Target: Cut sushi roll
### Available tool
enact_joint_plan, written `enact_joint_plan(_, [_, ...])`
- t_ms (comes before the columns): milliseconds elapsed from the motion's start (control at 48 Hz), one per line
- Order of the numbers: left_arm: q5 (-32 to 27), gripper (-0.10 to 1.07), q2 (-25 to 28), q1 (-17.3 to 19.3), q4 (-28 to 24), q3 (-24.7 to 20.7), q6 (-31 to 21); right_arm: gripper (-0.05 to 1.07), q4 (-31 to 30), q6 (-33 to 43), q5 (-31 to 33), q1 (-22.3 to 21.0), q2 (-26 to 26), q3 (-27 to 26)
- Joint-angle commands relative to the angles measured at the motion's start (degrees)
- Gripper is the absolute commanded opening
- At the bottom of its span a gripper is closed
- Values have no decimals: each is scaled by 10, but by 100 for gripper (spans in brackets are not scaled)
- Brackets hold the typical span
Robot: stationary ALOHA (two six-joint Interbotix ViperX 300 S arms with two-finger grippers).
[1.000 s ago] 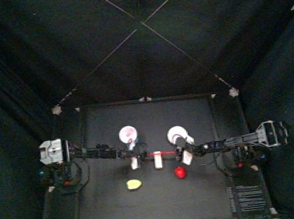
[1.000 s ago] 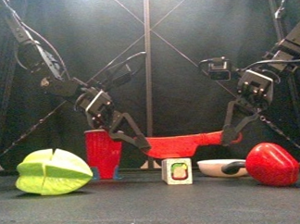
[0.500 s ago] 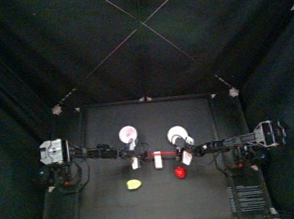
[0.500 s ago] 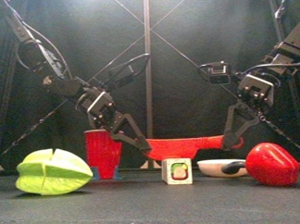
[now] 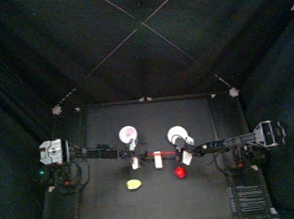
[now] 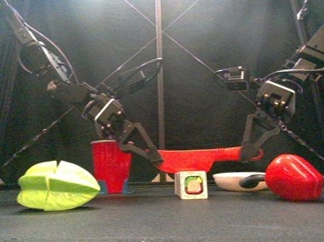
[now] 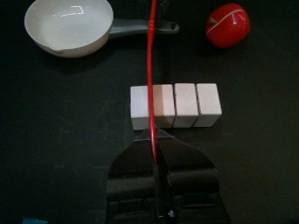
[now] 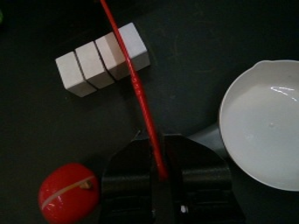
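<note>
Overhead, both grippers (image 7: pixel 162 179) (image 8: pixel 156 175) pinch the red blade (image 6: pixel 202 153) above the sushi roll (image 7: pixel 176 106).

Non-task clutter: red plastic cup (image 6: pixel 112 166) upright at back-left, with a yellow-green star fruit toy (image 6: pixel 57 185) just beside and in front of it. Right side: white saucepan (image 7: pixel 73 25) with grey handle, red bell pepper toy (image 6: pixel 294 177) near it. All on the black table (image 6: pixel 155 221), curtains (image 5: pixel 258 58) around.

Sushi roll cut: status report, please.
Left gripper and right gripper both shut on red knife. Blade over sushi roll, between first and second segments. Nothing obstructing.
</note>
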State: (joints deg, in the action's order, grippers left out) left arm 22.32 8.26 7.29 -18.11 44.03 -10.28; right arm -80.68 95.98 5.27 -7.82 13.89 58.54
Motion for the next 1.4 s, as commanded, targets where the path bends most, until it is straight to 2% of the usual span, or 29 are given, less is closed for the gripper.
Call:
enact_joint_plan(0, [3,21,-11,-25,-3,-18,-1,28,4,6,10,-7,11,-13])
enact_joint_plan(375, [4,21,-21,-33,-5,-14,-1,28,4,6,9,2,18,-11])
enact_joint_plan(1375, [-1,21,-12,-25,-6,-14,-1,28,4,7,33,7,14,-15])
